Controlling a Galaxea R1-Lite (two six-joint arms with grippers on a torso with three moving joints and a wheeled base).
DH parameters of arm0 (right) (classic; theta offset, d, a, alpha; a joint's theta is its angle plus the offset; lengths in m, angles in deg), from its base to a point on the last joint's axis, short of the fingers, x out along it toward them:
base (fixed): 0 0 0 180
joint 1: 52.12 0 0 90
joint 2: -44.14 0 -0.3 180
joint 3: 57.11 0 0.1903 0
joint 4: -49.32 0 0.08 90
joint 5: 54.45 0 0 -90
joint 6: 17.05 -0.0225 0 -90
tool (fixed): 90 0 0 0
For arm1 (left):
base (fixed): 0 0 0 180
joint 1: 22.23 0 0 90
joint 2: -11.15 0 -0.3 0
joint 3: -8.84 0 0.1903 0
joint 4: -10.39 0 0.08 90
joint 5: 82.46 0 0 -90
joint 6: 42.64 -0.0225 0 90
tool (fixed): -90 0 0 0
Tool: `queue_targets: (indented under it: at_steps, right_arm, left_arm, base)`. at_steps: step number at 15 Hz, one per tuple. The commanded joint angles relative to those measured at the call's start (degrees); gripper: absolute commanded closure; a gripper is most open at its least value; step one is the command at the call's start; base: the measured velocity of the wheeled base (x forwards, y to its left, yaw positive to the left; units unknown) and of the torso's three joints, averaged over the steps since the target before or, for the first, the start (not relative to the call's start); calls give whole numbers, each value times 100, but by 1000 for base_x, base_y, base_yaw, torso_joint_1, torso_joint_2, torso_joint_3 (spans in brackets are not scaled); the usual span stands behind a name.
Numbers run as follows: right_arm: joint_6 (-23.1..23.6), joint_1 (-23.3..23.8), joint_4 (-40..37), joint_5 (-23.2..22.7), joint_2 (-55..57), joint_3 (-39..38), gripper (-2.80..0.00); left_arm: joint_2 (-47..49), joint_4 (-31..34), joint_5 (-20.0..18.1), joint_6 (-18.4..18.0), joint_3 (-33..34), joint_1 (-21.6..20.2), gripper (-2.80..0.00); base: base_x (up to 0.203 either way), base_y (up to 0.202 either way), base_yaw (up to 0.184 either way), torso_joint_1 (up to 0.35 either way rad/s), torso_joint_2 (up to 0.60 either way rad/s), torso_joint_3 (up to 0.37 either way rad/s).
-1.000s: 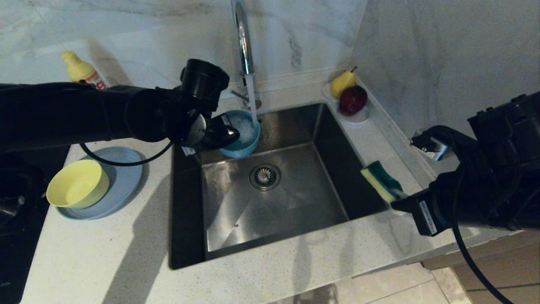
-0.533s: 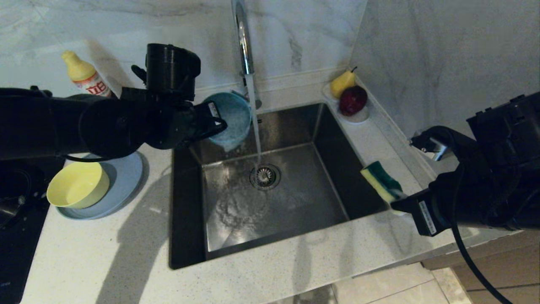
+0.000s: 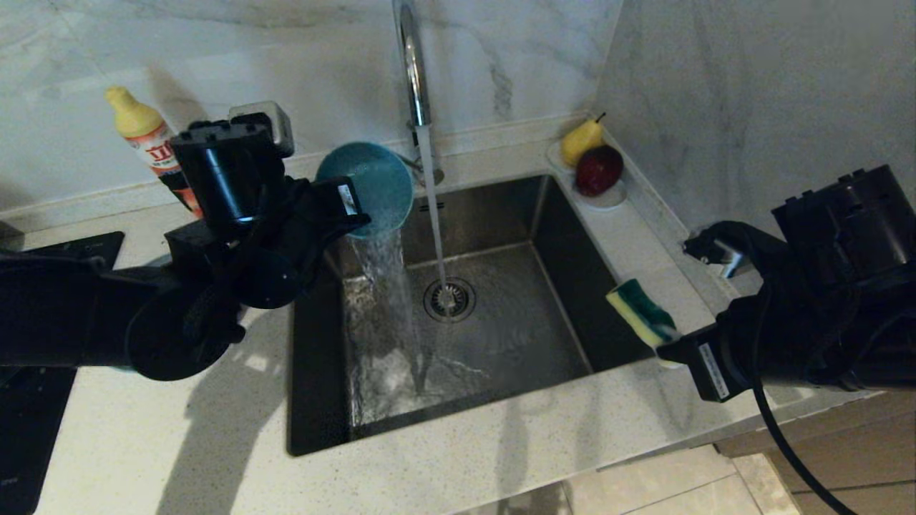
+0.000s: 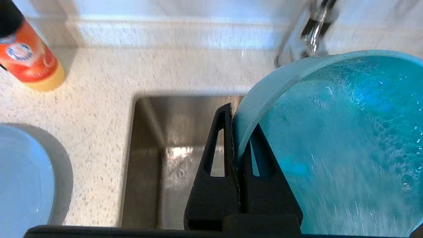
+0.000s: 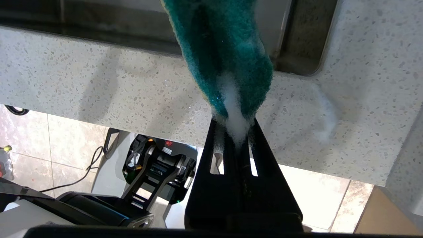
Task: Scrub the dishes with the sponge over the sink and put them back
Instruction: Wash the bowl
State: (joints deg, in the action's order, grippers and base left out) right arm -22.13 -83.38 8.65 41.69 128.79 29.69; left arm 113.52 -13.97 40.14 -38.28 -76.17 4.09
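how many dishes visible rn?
2. Teal bowl tipped over the sink, clamped at its rim in the left tool, pouring out water. Grey-blue plate on the counter, seen only in the left wrist view. The left arm may hide others in the head view.

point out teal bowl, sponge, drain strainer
teal bowl (image 3: 368, 187): head view, on its tipped underside, water pouring out below.
sponge (image 3: 639, 310): head view, on its green face, by the sink's right edge.
drain strainer (image 3: 449, 298): head view, its centre, under the tap stream.
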Motion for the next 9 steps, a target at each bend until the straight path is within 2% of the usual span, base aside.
queue_targets:
  at_steps: [1, 4, 9]
  right_arm:
    - [-3, -3, -10, -8, 70, -1, 0]
    - [6, 8, -10, -17, 99, -3, 0]
    - [6, 32, 140, -66, 241, 24, 0]
  left_arm:
    - [4, -361, 24, -52, 363, 3, 0]
    - [43, -1068, 36, -291, 691, 5, 0]
    - [387, -3088, 6, -1003, 1493, 3, 0]
  base:
    - [0, 0, 0, 0, 0, 0]
    - [0, 0, 0, 0, 0, 0]
    - [0, 0, 0, 0, 0, 0]
